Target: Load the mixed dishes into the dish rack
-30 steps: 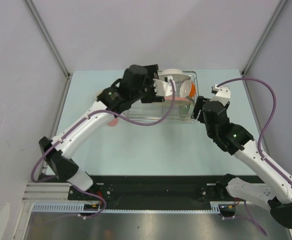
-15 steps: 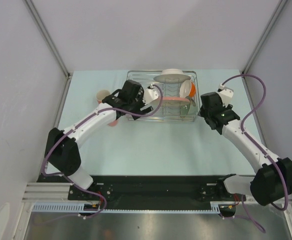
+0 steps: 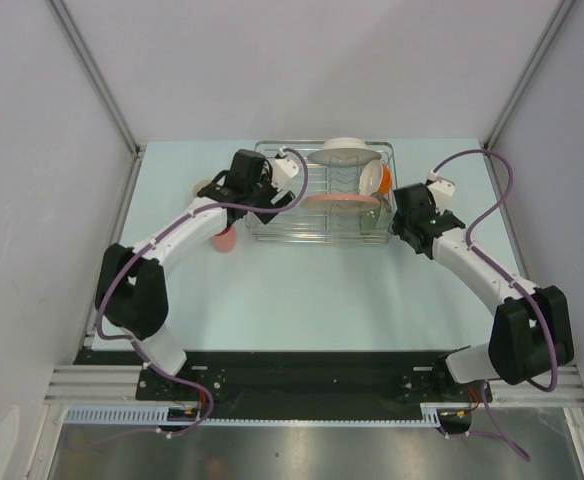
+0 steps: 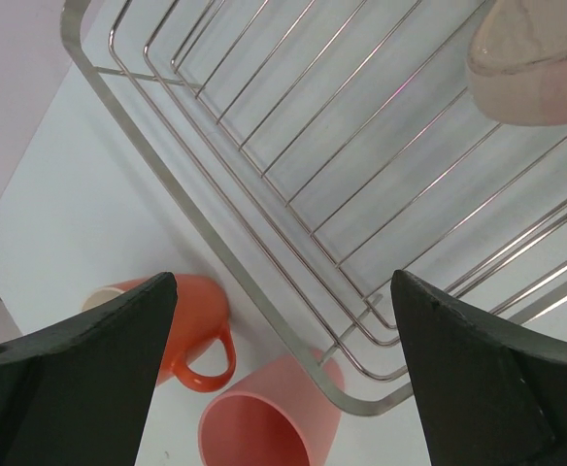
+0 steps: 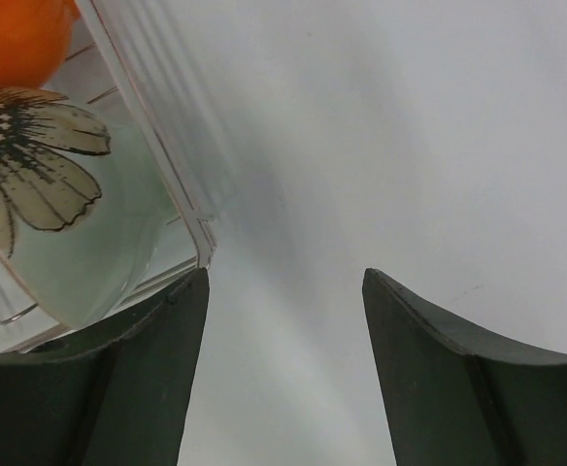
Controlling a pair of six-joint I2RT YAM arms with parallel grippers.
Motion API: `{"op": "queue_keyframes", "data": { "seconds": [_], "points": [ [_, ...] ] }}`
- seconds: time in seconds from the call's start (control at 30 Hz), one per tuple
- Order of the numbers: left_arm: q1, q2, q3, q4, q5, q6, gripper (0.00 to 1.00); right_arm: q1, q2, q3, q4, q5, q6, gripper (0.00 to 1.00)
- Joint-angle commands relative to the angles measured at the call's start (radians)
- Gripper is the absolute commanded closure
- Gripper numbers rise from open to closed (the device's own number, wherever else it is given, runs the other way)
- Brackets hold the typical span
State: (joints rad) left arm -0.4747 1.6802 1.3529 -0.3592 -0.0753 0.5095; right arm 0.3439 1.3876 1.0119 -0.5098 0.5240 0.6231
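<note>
Dish rack [image 3: 317, 228]: a silver wire basket on the pale table [image 3: 302, 290], lying between the two grippers.
Dishes already in: a pale green bowl [image 5: 70, 233] with a daisy print, propped on edge at the end nearest the right gripper; a cream-and-pink plate [image 3: 337, 200] towards the middle. Standing on edge between tines likely keeps them steady and saves room.
Left gripper [image 4: 283, 291]: fingers spread wide, nothing between them, hanging over the rack's near left corner.
Orange cup [image 4: 191, 330]: on the table outside the rack, just below and left of the left gripper, handle turned towards it. Not loaded.
Salmon cup [image 4: 264, 422]: directly below the left gripper, apparently upright, mouth towards the camera, tucked against the rack's corner. Not loaded.
Right gripper [image 5: 285, 282]: fingers apart, empty, over bare table just outside the rack's right corner.
Likely reason for the poses: the left gripper is well placed for the two cups, and the right one stands clear of the rack.
Progress: judged mostly done; both cups remain outside.
</note>
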Motion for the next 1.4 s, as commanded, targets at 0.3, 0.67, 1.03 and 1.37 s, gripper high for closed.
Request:
{"op": "queue_keyframes", "data": {
  "seconds": [0.3,0.67,1.03,1.37],
  "points": [
    [0.027,0.043,-0.041,0.109,-0.001,-0.04,0.04,-0.017,0.007,-0.018,0.054,-0.074,0.017,0.35],
    [0.047,0.006,0.011,0.08,0.039,-0.081,0.04,-0.023,-0.157,-0.018,0.048,-0.121,0.01,0.31],
    [0.058,0.09,0.063,0.097,-0.034,-0.094,0.05,-0.042,-0.016,-0.019,0.106,-0.139,0.017,0.32],
    [0.058,0.148,0.02,0.132,-0.119,-0.072,0.06,-0.056,0.034,-0.033,0.079,-0.117,0.01,0.34]
  ]
}}
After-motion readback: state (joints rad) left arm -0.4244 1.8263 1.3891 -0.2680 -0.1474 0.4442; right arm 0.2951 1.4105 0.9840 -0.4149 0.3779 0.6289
